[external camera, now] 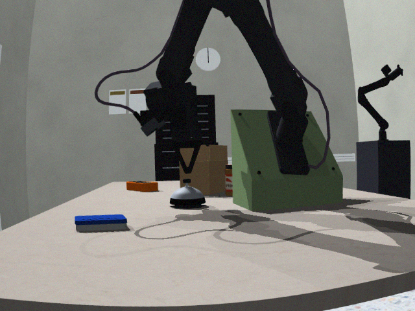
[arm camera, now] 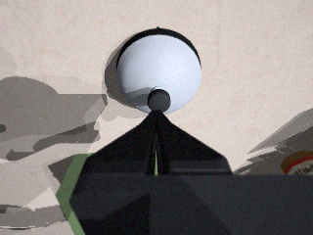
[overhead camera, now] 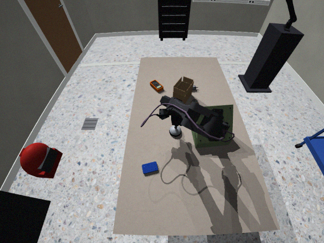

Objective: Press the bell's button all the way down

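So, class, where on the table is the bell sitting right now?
In the top view the bell sits near the table's middle, just left of the green arm base, directly under the shut gripper; the blue sponge lies nearer the camera.

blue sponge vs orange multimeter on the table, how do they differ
The blue sponge is plain blue on top with a grey underside; the orange multimeter has an orange case with a dark face. The sponge lies on the near side of the bell, the multimeter beyond it by the cardboard box. Both lie flat, untouched.
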